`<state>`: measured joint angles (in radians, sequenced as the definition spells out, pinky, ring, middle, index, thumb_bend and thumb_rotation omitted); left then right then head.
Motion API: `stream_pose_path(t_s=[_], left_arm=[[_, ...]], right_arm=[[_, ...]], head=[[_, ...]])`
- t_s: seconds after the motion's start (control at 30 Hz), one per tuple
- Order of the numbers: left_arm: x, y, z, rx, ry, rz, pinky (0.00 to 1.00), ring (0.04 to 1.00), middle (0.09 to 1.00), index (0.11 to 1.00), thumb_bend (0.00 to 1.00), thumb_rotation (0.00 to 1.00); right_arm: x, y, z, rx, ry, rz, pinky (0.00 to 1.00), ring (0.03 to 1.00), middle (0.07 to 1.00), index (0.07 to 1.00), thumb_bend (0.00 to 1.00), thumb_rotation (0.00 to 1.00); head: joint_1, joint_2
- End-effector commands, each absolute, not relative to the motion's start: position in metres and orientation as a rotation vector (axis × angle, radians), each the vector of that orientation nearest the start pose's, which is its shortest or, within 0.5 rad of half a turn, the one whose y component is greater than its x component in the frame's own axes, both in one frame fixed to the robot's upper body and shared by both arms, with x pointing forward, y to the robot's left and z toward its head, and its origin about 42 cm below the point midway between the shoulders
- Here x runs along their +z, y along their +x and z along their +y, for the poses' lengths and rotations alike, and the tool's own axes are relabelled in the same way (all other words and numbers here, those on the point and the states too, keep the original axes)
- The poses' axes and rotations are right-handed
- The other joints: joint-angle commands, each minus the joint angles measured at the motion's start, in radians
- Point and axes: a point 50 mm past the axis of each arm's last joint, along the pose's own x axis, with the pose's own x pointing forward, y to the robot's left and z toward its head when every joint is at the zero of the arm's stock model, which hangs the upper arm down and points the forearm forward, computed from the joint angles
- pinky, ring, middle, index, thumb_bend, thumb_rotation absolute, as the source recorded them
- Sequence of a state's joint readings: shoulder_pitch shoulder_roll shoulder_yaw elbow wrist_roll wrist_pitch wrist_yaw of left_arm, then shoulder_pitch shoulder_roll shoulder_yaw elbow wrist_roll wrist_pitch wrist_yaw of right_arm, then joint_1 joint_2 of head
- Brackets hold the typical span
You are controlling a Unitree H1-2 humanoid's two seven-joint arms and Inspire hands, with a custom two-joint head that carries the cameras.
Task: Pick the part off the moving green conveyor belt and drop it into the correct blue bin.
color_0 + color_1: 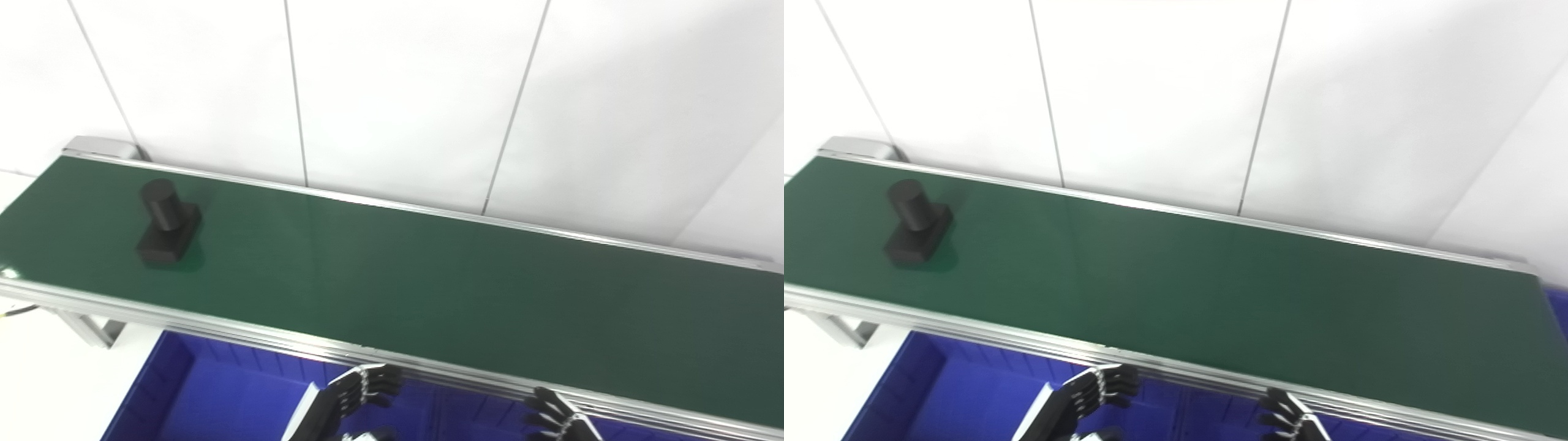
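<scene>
Far to the left of both hands and beyond them, a black part (pixel 166 222), a cylinder standing on a squarish base, sits upright on the green conveyor belt (pixel 429 288) near its left end. Nearer than the belt's metal rail, the left hand (pixel 358 395) hangs over a blue bin (pixel 184 398), fingers spread apart and holding nothing. Just to its right, the right hand (pixel 560 419) shows only splayed fingertips at the bottom edge, likewise empty.

Both hands, left hand (pixel 352 395) and right hand (pixel 560 419), have black segmented fingers (pixel 373 383) (silvery joints between segments).
</scene>
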<state>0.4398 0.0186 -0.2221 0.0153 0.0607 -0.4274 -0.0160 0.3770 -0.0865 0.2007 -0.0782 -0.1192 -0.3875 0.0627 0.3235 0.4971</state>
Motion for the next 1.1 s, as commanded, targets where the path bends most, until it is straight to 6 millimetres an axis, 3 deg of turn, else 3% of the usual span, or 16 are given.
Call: stream_pose_path(t_s=[0.0, 0.43, 1.07], left_arm=[[0.042, 0.124, 0.169, -0.144, 0.006, -0.055, 0.64, 0.692, 0.715, 0.721, 0.75, 0.51], [0.038, 0.129, 0.161, -0.15, -0.013, -0.048, 0.64, 0.684, 0.708, 0.715, 0.81, 0.49], [0.036, 0.134, 0.157, -0.152, -0.023, -0.05, 0.64, 0.679, 0.701, 0.709, 0.82, 0.45]], right_arm=[[0.07, 0.151, -0.195, 0.227, -0.122, -0.173, 0.55, 0.674, 0.741, 0.781, 0.46, 0.34], [0.066, 0.154, -0.204, 0.223, -0.109, -0.16, 0.56, 0.691, 0.759, 0.801, 0.46, 0.33], [0.072, 0.157, -0.209, 0.215, -0.115, -0.186, 0.54, 0.686, 0.748, 0.797, 0.49, 0.33]], head=[[0.01, -0.005], [0.091, -0.047], [0.097, -0.054]])
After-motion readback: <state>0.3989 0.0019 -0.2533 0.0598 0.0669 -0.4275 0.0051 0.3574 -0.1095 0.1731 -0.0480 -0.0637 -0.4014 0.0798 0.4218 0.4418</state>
